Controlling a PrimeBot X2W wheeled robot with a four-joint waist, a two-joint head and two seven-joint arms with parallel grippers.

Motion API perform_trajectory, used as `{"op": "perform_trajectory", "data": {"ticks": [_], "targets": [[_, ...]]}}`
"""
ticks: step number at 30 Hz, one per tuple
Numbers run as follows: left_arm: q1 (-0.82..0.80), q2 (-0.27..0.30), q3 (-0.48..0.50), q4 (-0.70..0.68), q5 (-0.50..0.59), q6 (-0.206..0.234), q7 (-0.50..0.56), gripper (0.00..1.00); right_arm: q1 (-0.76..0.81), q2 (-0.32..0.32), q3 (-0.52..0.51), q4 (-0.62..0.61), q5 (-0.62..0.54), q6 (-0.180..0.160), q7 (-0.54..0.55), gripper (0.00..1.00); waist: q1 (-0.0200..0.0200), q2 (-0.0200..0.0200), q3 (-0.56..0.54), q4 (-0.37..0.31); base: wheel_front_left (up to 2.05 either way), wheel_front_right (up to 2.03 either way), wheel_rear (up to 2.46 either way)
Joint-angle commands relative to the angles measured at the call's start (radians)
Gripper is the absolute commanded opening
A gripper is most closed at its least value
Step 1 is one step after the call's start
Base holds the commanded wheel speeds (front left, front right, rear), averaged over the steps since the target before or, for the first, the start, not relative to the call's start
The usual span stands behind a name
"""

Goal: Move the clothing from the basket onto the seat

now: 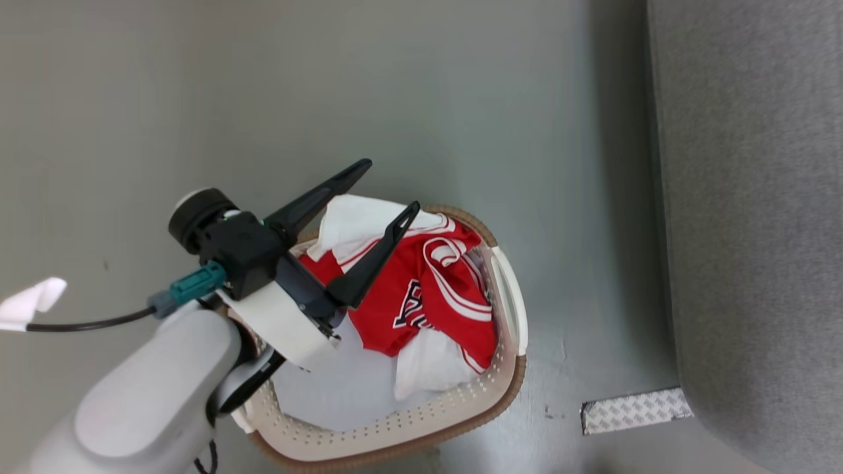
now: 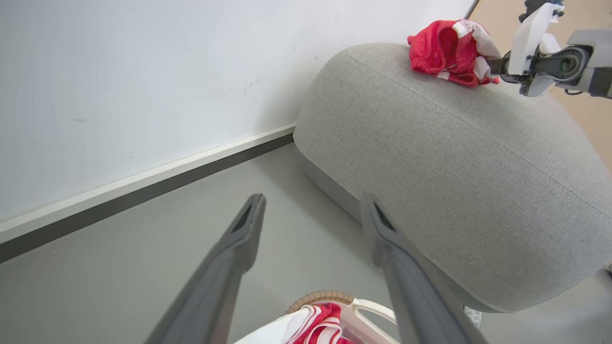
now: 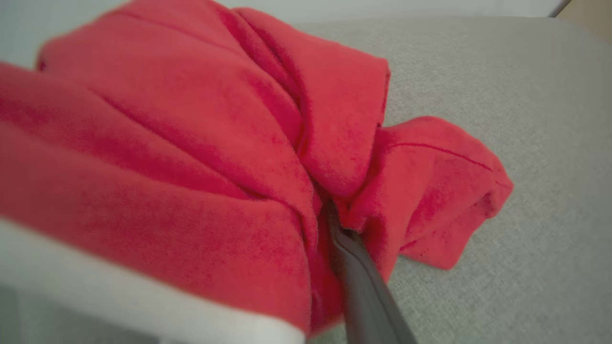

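A red jersey with white trim and dark lettering [image 1: 435, 289] lies crumpled in the white basket [image 1: 461, 408] with the tan-brown rim. My left gripper [image 1: 392, 184] hovers over the basket's far side, open and empty; in its wrist view its fingers [image 2: 311, 198] frame the floor, with the basket rim [image 2: 318, 296] and the clothing [image 2: 325, 320] below. Another red garment [image 2: 440, 50] rests on top of the grey seat [image 2: 454, 167]. My right gripper [image 2: 497, 67] is at that garment's edge. Up close, one dark finger [image 3: 356, 267] runs into the red folds [image 3: 215, 143]; the other is hidden by cloth.
The seat [image 1: 757, 197] fills the right side, a strip of grey floor apart from the basket. A textured metal strip [image 1: 635, 409] lies on the floor by the seat's corner. A white wall with a dark baseboard [image 2: 143, 191] runs behind.
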Motion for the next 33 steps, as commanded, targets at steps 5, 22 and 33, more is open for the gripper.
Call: {"op": "perform_trajectory", "data": {"ticks": [5,22,33], "targets": [[0.039,-0.028,0.001,0.045,-0.021,0.005,-0.014,1.00,0.057,0.004,0.048,0.032,-0.035,-0.003,0.068,1.00,-0.0001,0.0000,-0.117,-0.014,0.00,0.00,0.00],[0.256,-0.129,0.107,0.169,-0.067,0.054,-0.025,1.00,0.401,-0.141,0.426,-0.293,0.294,-0.003,0.258,1.00,-0.0001,0.0000,-0.551,-0.032,0.00,0.00,0.00],[0.387,-0.155,0.322,0.184,-0.046,0.106,-0.025,1.00,0.565,-0.119,0.552,-0.586,0.500,-0.003,0.094,1.00,-0.0001,0.0000,-0.726,0.048,0.00,0.00,0.00]]}}
